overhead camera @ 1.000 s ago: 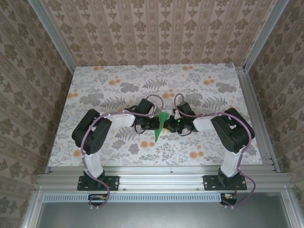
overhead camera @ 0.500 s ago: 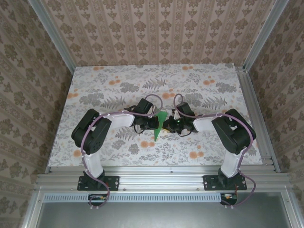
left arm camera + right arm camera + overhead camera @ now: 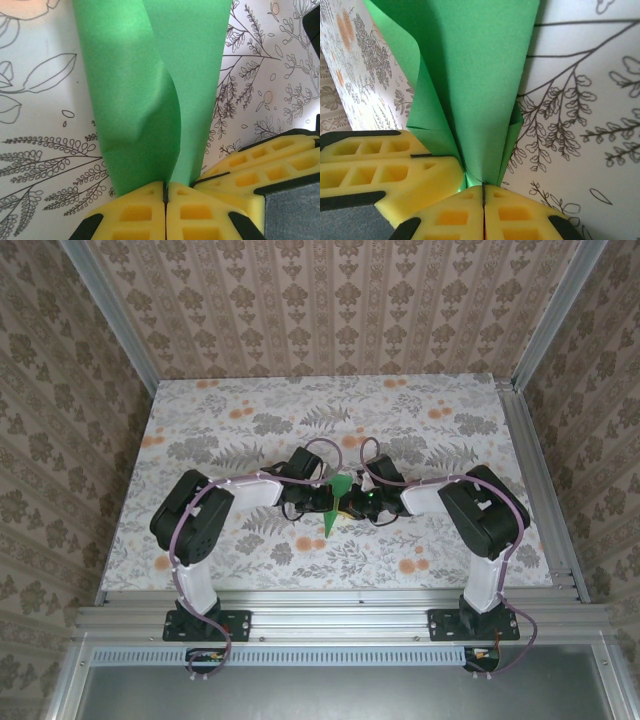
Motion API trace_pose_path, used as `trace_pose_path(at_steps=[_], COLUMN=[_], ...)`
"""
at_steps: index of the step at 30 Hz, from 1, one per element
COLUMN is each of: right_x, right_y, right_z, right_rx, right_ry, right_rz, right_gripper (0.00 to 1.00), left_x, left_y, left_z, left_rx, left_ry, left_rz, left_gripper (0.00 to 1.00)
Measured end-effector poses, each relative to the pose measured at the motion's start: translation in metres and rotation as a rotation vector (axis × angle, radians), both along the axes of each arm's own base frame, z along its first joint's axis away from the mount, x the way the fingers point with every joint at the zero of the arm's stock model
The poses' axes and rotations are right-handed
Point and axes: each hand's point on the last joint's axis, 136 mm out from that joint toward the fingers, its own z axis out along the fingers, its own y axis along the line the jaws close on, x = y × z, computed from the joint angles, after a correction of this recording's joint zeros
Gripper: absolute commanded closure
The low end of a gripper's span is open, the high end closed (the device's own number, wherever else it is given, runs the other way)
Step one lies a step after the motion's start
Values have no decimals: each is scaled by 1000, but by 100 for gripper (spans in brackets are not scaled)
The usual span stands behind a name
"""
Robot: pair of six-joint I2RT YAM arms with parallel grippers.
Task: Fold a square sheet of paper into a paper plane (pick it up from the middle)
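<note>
A: Paper plane point(image 3: 332, 518). Location?
B: Middle of the bench point(image 3: 230, 400), between the two arms.
A: Holders?
B: Left gripper point(image 3: 165, 192): pinched tight on the plane's edge. Right gripper point(image 3: 483, 192): clamped on the same paper, just beside the left.
A: Handling note?
B: I'd pinch squarely on the centre crease, with even pressure so the wings match.
A: Condition?
B: Bright green, narrow, tapered. Layers bulge, with one soft dent. Creases are not crisp.

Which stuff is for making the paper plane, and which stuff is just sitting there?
For the job:
- folded green paper, pinched from both sides
- left end effector, shut on the paper
- right end effector, shut on the paper

Just there:
- flowery tabletop
- patterned walls
- metal frame
</note>
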Motion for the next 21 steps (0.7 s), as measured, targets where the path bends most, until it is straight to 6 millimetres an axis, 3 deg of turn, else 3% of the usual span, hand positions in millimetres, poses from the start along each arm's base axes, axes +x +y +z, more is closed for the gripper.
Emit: trace_pose_path(at_steps=[21], right_x=[1], right_y=[1], right_z=[0], right_rx=[-6], right_ry=[4], right_rz=[-1], right_gripper=[96], left_x=[0], left_y=[-10], left_z=[17], left_rx=[-72], left_ry=[0], left_rz=[1], left_gripper=[94])
